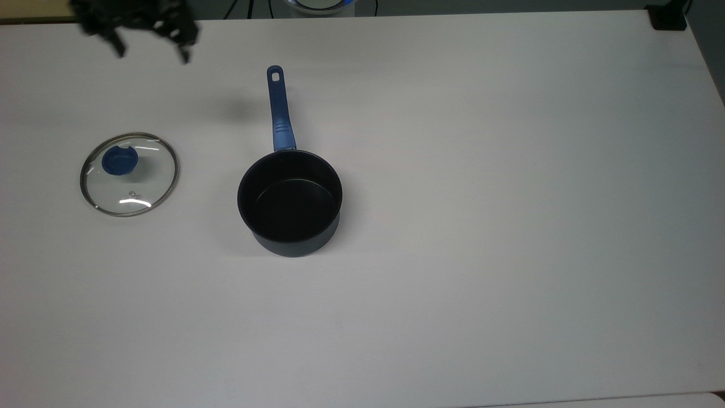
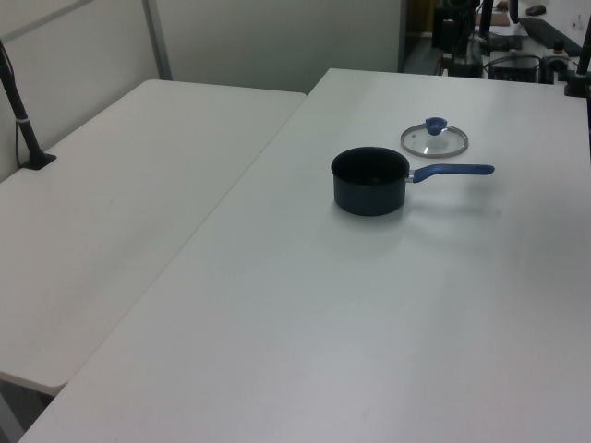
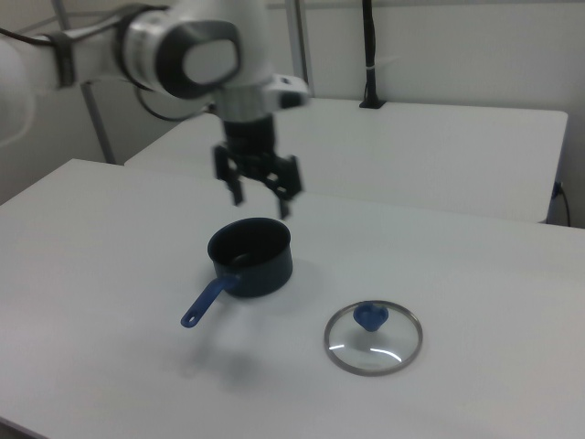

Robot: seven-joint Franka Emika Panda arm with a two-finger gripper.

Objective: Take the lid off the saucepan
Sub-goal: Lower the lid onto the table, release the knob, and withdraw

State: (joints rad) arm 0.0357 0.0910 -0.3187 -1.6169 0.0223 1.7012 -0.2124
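1. The gripper (image 1: 152, 51) hangs high above the white table (image 1: 481, 226), its two black fingers (image 3: 285, 197) spread wide apart and holding nothing; in the right view (image 3: 261, 195) they point down.
2. The lid (image 1: 129, 174) lies flat on the table, knob up, well below the gripper and toward the top view's lower left of it. Nothing touches it.
3. Its blue knob (image 1: 119, 160) sits off the disc's middle as the top view shows it, and the thin metal rim rings the clear glass.
4. The saucepan (image 1: 290, 201) stands upright and uncovered, well apart from the lid, to the top view's lower right of the gripper. Its black inside is open to view (image 2: 370, 180).
5. The saucepan's blue handle (image 1: 279, 110) runs toward the top view's upper edge, its end hole nearest the gripper's side of the table.
6. In the right view, the lid (image 3: 373, 337) rests nearer the camera than the saucepan (image 3: 250, 256), both below the gripper.
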